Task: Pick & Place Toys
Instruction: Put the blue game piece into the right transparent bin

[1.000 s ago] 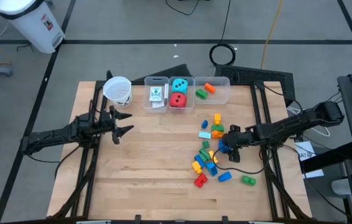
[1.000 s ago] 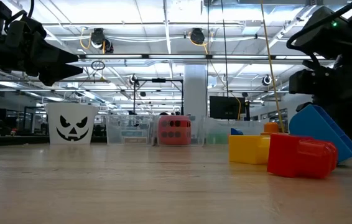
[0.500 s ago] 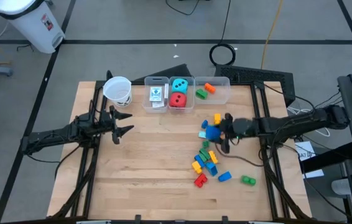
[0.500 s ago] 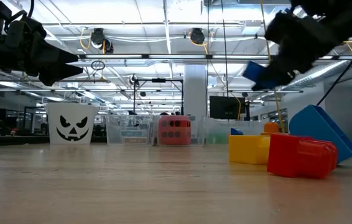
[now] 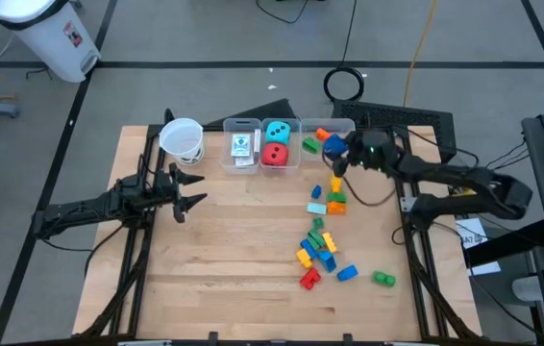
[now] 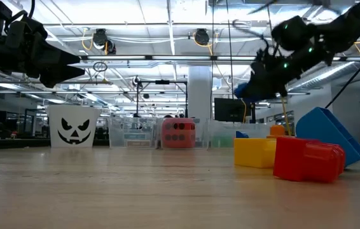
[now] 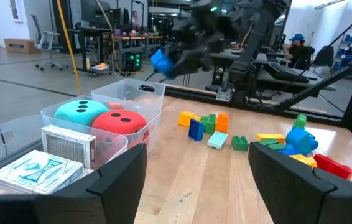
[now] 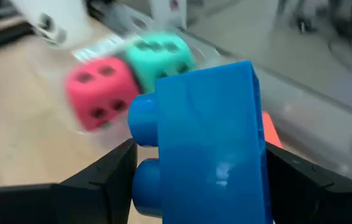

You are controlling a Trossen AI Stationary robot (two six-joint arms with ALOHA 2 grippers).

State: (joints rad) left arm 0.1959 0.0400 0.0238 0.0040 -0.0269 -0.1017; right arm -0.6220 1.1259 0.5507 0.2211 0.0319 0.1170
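My right gripper (image 5: 339, 151) is shut on a blue brick (image 5: 333, 144), held in the air over the right-hand clear bin (image 5: 347, 127), which has an orange and a green brick in it. The middle bin holds the teal die (image 5: 277, 131) and the red die (image 5: 274, 153). The left bin holds white card packs (image 5: 241, 146). Several loose bricks (image 5: 320, 240) lie on the table's right half. My left gripper (image 5: 193, 189) waits open at the table's left, pointing level toward the bins. My right gripper pinches the blue brick (image 8: 207, 143) between its two fingers. One finger (image 8: 101, 180) stands at the studded face, the other finger (image 8: 306, 180) at the opposite face. The fingers come from the table's right, slanting a little downward. The brick hangs clear above the bin.
A white paper cup (image 5: 182, 140) with a pumpkin face stands left of the bins, just beyond my left gripper. Bare wood lies in the table's middle and near left. A white waste bin (image 5: 46, 34) stands on the floor beyond the far left corner.
My right gripper has lifted the blue brick out of the loose pile. It has risen and swung toward the table's far edge, tipping from pointing steeply down to slanting downward, and now stands over the right-hand bin. The other bricks have stayed where they were.
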